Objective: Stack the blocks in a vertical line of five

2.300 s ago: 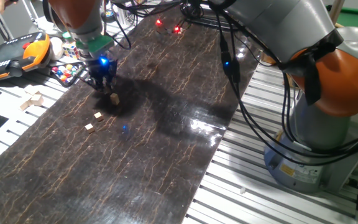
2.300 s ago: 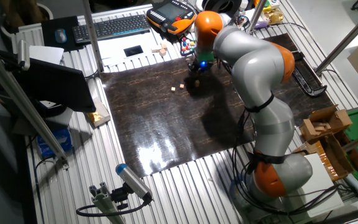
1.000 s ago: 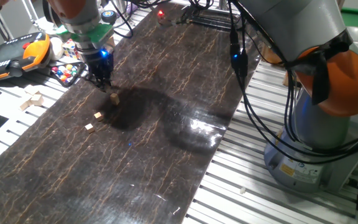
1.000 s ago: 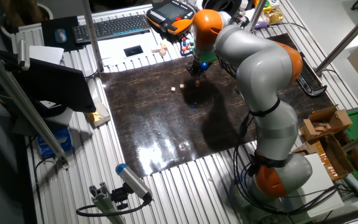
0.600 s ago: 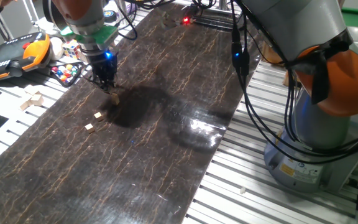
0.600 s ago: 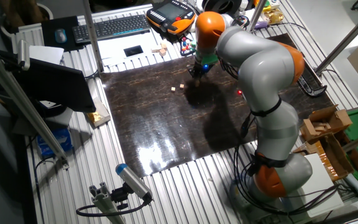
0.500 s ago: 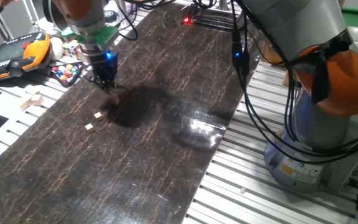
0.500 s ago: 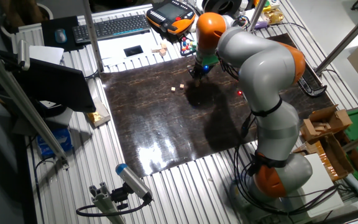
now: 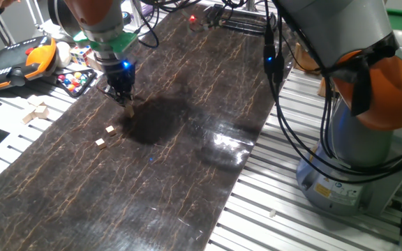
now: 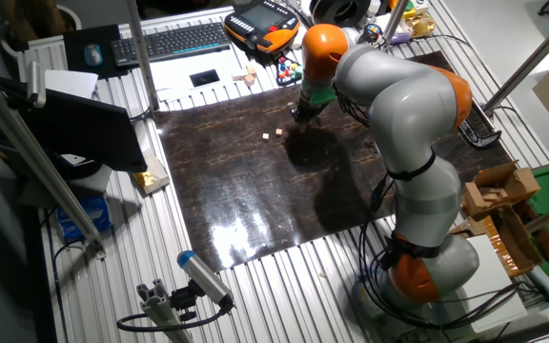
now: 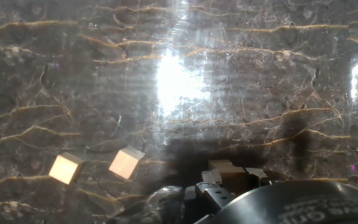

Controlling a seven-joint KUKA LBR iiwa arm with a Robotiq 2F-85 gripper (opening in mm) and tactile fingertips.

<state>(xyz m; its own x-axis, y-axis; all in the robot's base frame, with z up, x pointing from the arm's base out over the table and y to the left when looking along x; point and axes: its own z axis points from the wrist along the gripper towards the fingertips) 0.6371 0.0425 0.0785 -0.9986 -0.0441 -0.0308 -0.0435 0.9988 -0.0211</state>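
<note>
The gripper (image 9: 126,103) is reaching down low over the dark marbled table (image 9: 187,174), its fingers drawn narrow around a small tan block (image 9: 128,109) that is sitting right at the fingertips; in the hand view that same block (image 11: 223,167) is showing as a pale top face just beyond the gripper (image 11: 222,182), with dark finger parts closing in on both sides of it. Whether this block is one cube or the top of a short stack, the pictures are not letting me tell, since the fingers are hiding its upper part. From the other fixed view the gripper (image 10: 298,115) is pointing down at the far part of the table (image 10: 255,210), covering that block. Two more blocks are lying flat on the table nearby, apart from the gripper and just beside each other: one (image 9: 110,130) closer to the gripper and one (image 9: 100,142) a little further off. In the hand view these two, (image 11: 126,162) and (image 11: 65,168), are sitting side by side to the left, not touching. Off the table's edge, a multicoloured puzzle cube (image 9: 81,54) and an orange-and-black pendant (image 9: 16,59) are resting on the slatted bench.
</note>
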